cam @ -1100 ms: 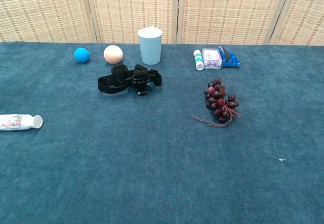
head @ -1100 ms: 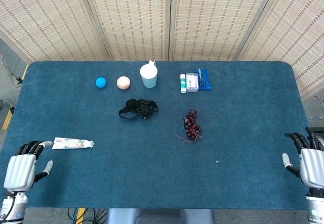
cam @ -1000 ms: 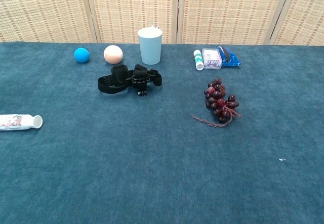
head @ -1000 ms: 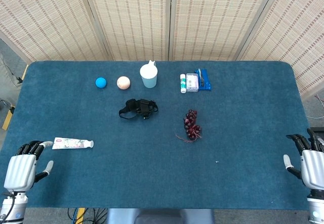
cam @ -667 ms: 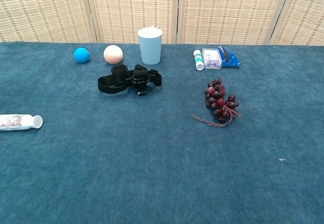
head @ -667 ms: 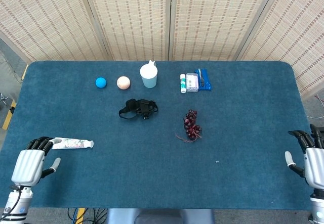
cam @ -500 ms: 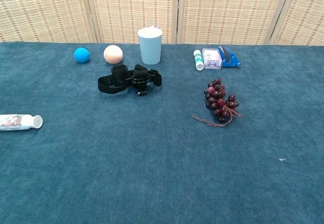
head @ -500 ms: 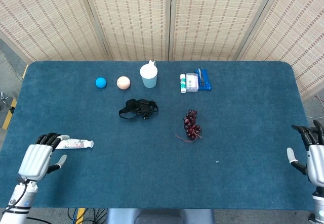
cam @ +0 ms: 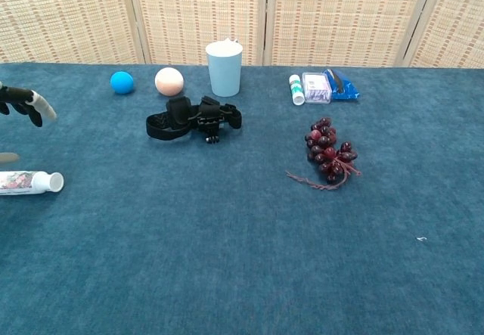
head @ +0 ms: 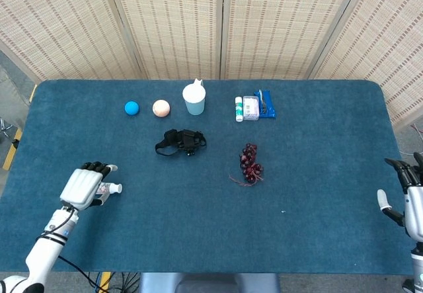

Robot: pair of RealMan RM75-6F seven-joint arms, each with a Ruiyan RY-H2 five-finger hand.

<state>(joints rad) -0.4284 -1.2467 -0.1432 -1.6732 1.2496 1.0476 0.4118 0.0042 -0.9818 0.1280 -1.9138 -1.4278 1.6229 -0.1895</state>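
Left hand: white, back turned up, dark fingers spread a little and empty, hovering directly over the white printed squeeze tube lying flat near the left edge of the blue carpeted table. Covers most of the tube in the head view, with only the white cap end poking out to the right of the palm. Not plainly touching it. Seen in the chest view only as dark fingers with a pale tip at the far left edge, and a pale thumb tip just above the tube, which lies on its side with cap pointing right.

Right hand: at the far right edge of the table, fingers extended and apart, thumb out to the side, holding nothing, well apart from every object. Outside the chest view.

Further back on the table: black strap with camera mount near the middle; dark red bunch of grapes to its right. Along the far side, left to right: small blue ball, peach-coloured ball, pale blue plastic cup, then a white tube with green label, a small clear box and a blue packet close together.
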